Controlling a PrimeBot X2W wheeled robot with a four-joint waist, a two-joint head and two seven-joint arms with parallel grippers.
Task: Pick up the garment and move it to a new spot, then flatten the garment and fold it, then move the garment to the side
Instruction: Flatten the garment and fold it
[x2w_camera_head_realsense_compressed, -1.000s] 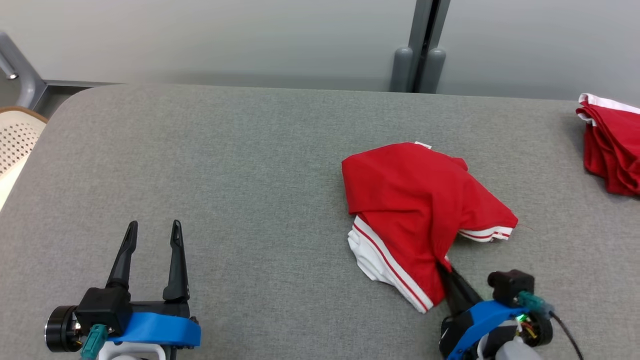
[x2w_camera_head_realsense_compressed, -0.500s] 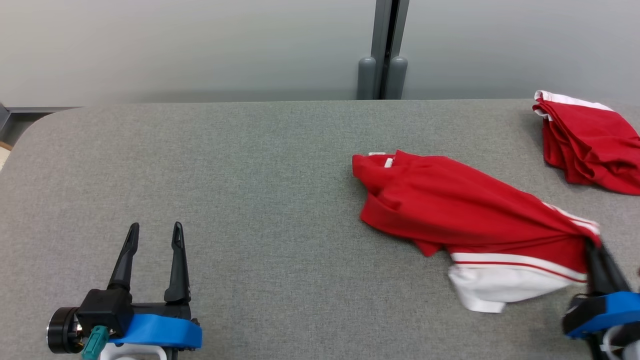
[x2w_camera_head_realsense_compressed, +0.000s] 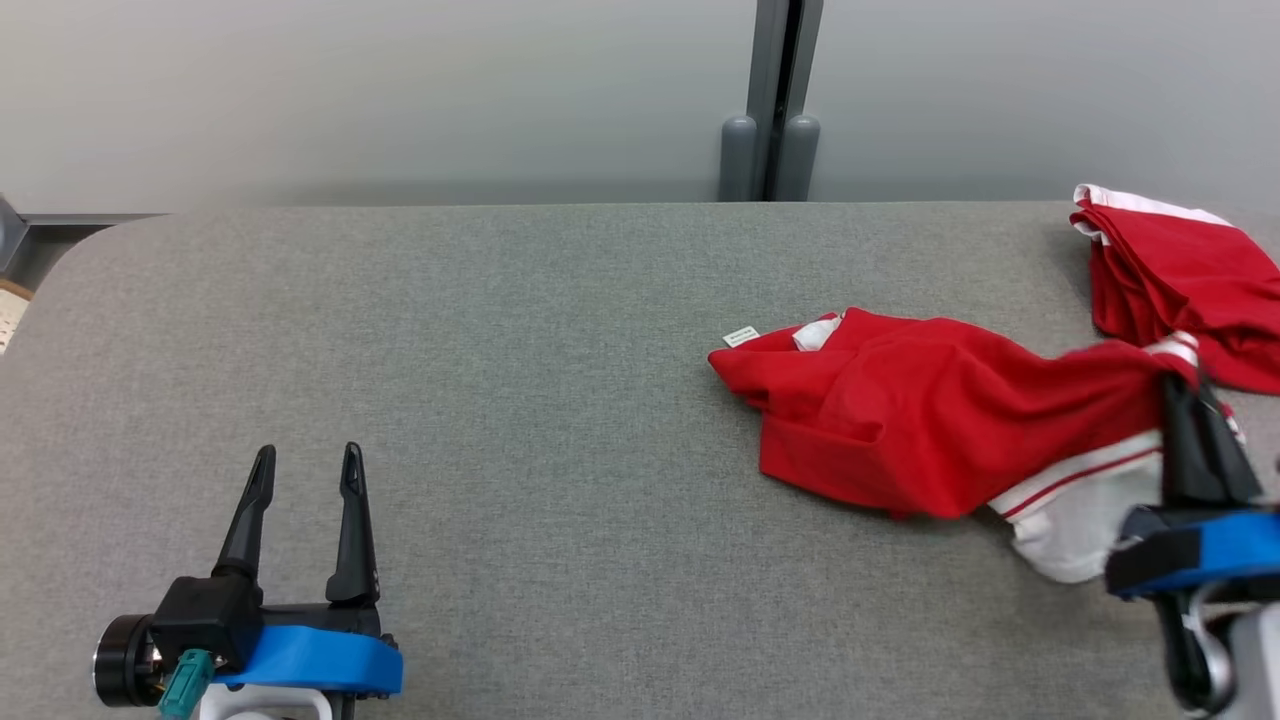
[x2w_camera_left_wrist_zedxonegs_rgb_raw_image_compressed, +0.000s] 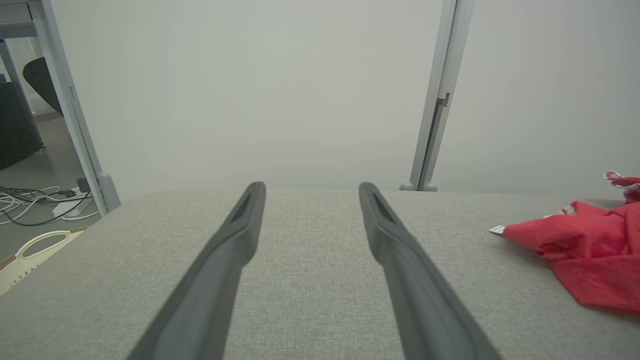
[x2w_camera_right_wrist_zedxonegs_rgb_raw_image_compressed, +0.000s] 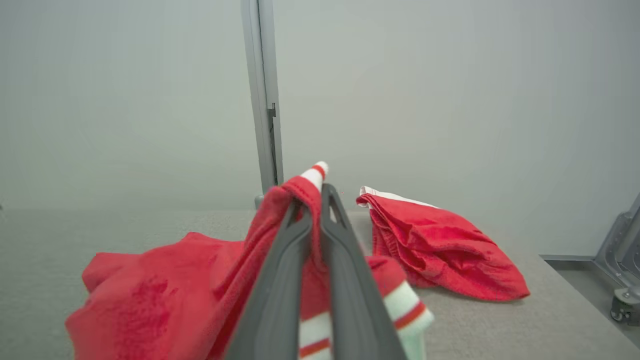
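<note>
The garment (x2w_camera_head_realsense_compressed: 930, 425) is red with white, red-striped trim and lies stretched across the right half of the grey table (x2w_camera_head_realsense_compressed: 500, 350). My right gripper (x2w_camera_head_realsense_compressed: 1180, 385) is shut on its trimmed edge and holds that end lifted off the surface. In the right wrist view the cloth (x2w_camera_right_wrist_zedxonegs_rgb_raw_image_compressed: 200, 295) drapes over and between the closed fingers (x2w_camera_right_wrist_zedxonegs_rgb_raw_image_compressed: 280, 280). A white label (x2w_camera_head_realsense_compressed: 741, 337) sticks out at the garment's left tip. My left gripper (x2w_camera_head_realsense_compressed: 305, 460) rests open at the lower left, far from the cloth, with bare table between its fingers (x2w_camera_left_wrist_zedxonegs_rgb_raw_image_compressed: 235, 240). The garment's left end (x2w_camera_left_wrist_zedxonegs_rgb_raw_image_compressed: 585, 250) appears in the left wrist view.
A second red garment (x2w_camera_head_realsense_compressed: 1180, 280) with white trim lies bunched at the far right of the table, close behind my right gripper, also seen as a heap (x2w_camera_right_wrist_zedxonegs_rgb_raw_image_compressed: 440, 245). A grey wall post (x2w_camera_head_realsense_compressed: 770, 110) stands behind the table. Cables (x2w_camera_left_wrist_zedxonegs_rgb_raw_image_compressed: 45, 200) lie on the floor left.
My right gripper has carried the garment's edge to the right and then farther back, stretching the crumpled cloth out. The camera turned right early on. The left gripper has stayed put.
</note>
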